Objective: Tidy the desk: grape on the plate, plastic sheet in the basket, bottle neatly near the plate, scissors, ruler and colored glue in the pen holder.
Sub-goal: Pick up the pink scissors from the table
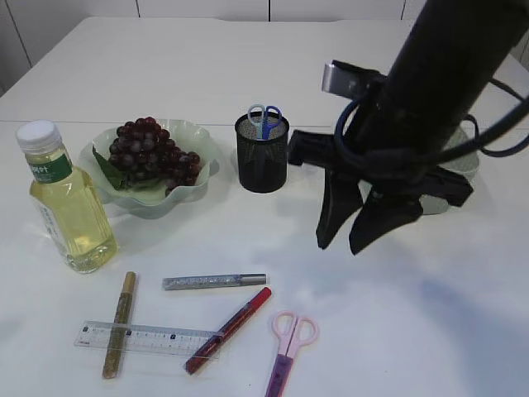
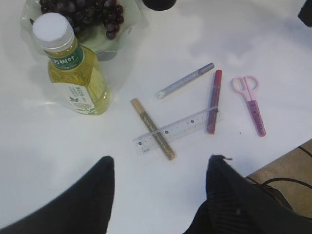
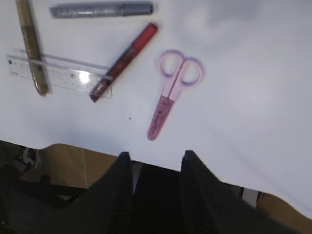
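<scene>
Grippers (image 1: 354, 244) (image 2: 158, 195) both hang open, empty; pink scissors (image 1: 287, 347) at the table's (image 1: 413, 331) six o'clock, ruler (image 1: 145, 337) at seven.

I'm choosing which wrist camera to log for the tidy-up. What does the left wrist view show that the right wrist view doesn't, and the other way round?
Only the left wrist view shows the bottle, the grapes on the plate and the open left gripper. Only the right wrist view shows the right gripper, open and empty, and the floor beyond the table edge. Both show the pink scissors, the ruler and the gold, silver and red glue pens.
</scene>
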